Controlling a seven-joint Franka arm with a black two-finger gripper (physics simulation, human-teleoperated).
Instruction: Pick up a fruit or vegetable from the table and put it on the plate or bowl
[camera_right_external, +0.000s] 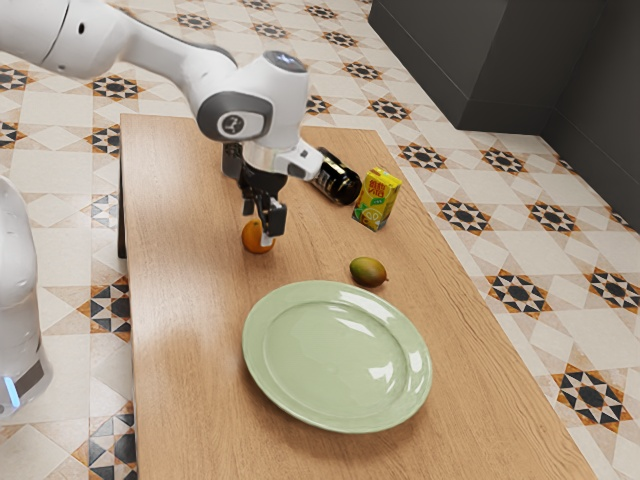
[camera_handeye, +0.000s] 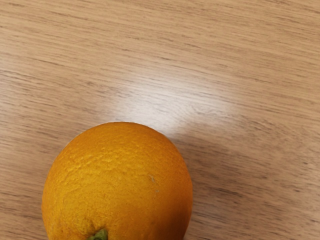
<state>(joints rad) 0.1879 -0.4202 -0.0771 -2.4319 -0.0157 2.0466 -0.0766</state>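
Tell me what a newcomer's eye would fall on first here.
The big green plate in the middle of the table stands out first. Just beyond it the white arm hangs over a bright orange, large in the wrist view. A mango, yellow carton and dark bottle sit toward the exterior view's right.

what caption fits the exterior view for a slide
Franka gripper at an orange on the wooden table, green plate nearby
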